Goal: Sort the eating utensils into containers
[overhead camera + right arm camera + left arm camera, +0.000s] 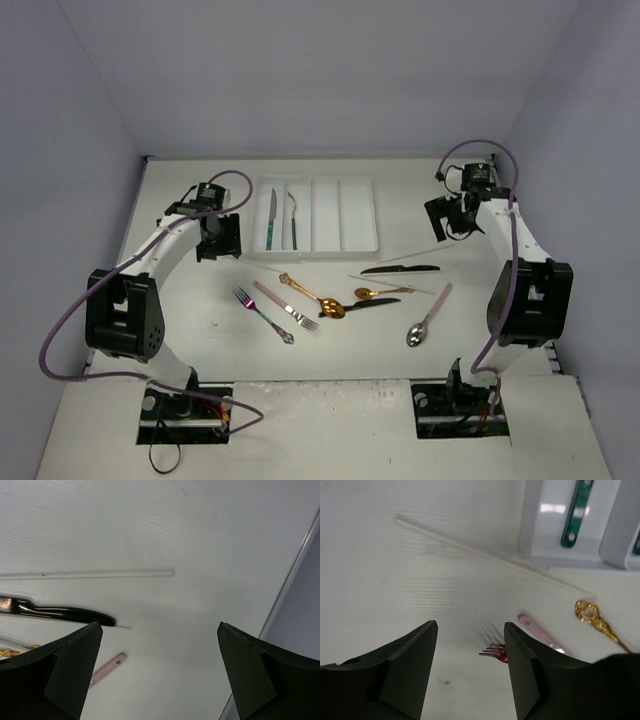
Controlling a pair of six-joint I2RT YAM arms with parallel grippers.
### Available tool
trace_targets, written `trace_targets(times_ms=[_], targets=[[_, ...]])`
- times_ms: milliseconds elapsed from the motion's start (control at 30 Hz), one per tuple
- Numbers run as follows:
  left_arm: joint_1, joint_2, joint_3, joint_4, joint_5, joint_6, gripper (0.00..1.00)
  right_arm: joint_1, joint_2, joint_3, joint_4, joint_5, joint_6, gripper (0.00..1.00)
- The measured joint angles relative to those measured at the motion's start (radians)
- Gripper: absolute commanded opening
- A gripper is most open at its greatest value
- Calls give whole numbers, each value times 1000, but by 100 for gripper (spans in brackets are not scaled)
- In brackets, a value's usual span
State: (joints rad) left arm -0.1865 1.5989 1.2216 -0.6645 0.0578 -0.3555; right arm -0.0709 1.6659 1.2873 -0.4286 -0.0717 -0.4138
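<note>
Overhead, whole tray (pixel 362 215), left wrist only its corner (teal handle (pixel 576 515) inside), left claw (pixel 470 627) and right claw (pixel 160 627) apart.

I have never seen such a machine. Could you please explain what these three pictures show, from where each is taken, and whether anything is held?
This is a robot with two arms bolted at the near edge of a white table. The wide picture comes from a fixed camera above and behind them. The other two come from cameras on the wrists, so the dark shapes at the bottom are each claw's own fingers. The left claw and the right claw are both open and hold nothing. On the table stands a white cutlery tray with two teal-handled pieces inside. Loose, nearer the arms, lie forks, spoons, a black knife and pale chopsticks.
</note>
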Motion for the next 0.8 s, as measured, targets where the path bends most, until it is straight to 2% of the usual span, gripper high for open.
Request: trace_targets(times_ms=[133,300,400,567,700,800], targets=[[-111,-63,-103,70,77,173,52,28,-1,-9,0,-13,0,98],[-211,-252,-233,122,375,569,52,24,-1,-41,-2,-12,0,98],[-250,-291,-222,104,500,813,52,20,-1,-53,-2,-12,0,98],[-301,-140,-89,-33,619,1217,52,15,-1,-57,-2,-10,1,98],[-323,-7,-23,-163,631,1509,52,6,-5,-60,-2,1,0,99],[-333,49,-9,-245,624,1674,52,-4,-13,-68,-3,11,0,99]])
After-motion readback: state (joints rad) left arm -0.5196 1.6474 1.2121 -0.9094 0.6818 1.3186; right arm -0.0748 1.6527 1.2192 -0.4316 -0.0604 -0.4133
